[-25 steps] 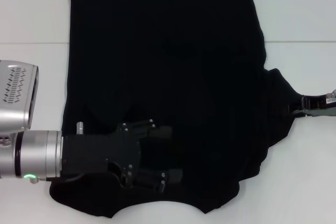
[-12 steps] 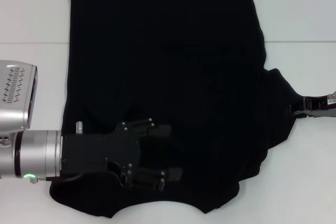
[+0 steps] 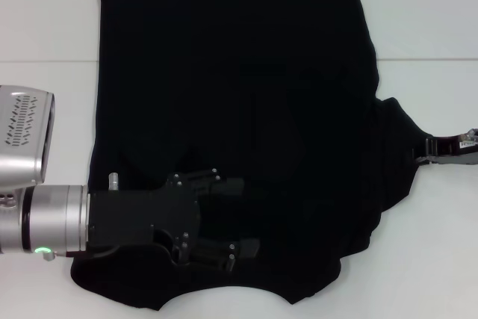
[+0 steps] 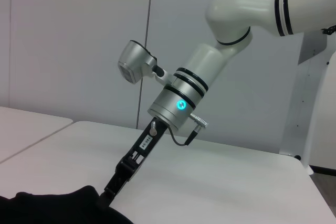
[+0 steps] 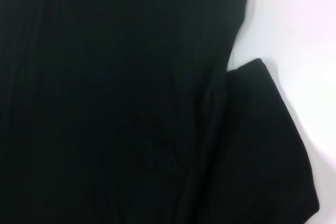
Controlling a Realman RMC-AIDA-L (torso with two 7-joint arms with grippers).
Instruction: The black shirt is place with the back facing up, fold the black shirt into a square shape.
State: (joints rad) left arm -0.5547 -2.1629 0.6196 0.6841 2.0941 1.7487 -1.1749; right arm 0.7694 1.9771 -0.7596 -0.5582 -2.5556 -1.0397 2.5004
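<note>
Evidently limp and light, the black shirt (image 3: 239,110) is best pinched at its right sleeve edge, where the right gripper (image 3: 427,152) sits, fingers unreadable; left gripper (image 3: 240,216) spread open over the body near the neckline

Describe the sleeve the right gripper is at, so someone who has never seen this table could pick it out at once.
Start from the black shirt spread flat over the white table. Follow its edge on the robot's right side toward the near end, where one sleeve juts sideways. That flap alone has the right gripper at its tip; the left gripper hangs over the shirt's near body instead.
</note>
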